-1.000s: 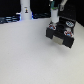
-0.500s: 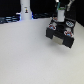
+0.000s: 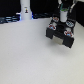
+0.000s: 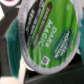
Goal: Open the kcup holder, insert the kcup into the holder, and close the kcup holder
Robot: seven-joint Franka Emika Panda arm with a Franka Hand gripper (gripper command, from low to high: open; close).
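Wide white table (image 3: 27,55), plain and unmarked, filling most of the exterior view. Resting on it toward the exterior view's right, near the back: black kcup holder (image 3: 61,36), a box with round slots on top. Standing at the far edge toward the exterior view's left: tall white column (image 3: 25,11) with a dark mark, well apart from the box.
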